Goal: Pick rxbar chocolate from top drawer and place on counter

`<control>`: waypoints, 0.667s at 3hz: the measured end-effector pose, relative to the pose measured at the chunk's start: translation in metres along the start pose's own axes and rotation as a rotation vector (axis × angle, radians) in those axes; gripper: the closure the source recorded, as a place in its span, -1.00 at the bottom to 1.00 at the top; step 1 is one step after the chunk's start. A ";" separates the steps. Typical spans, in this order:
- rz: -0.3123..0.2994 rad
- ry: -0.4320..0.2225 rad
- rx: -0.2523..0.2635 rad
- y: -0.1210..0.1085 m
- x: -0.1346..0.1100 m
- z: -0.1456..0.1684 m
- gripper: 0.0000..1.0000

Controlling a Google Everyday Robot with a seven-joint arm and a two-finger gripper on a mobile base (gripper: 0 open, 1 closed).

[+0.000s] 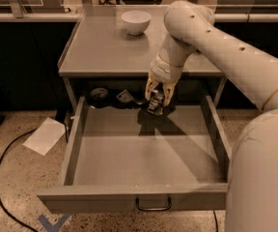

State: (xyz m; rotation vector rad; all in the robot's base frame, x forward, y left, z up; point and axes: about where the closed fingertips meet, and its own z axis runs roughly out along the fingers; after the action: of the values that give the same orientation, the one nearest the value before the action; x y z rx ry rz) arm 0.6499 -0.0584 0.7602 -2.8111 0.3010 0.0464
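while the top drawer [129, 200] stands pulled open, you see the gripper [159, 98] over its back end, fingers pinched narrow on the rxbar chocolate [155, 105], which hangs upright between them near the drawer's rear wall; above the drawer, the counter [105, 47] carries a white bowl [136, 21], and left of the drawer a paper sheet [45, 135] lies on the floor

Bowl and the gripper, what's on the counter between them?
Nothing: the camera view shows bare counter between the bowl and the gripper, which grips the snack bar over the drawer.
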 end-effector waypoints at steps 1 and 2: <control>0.001 0.053 -0.027 -0.018 0.019 -0.059 1.00; -0.019 0.111 -0.027 -0.038 0.038 -0.103 1.00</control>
State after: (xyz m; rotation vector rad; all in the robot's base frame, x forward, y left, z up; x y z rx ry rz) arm 0.6952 -0.0628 0.8674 -2.8478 0.3017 -0.1108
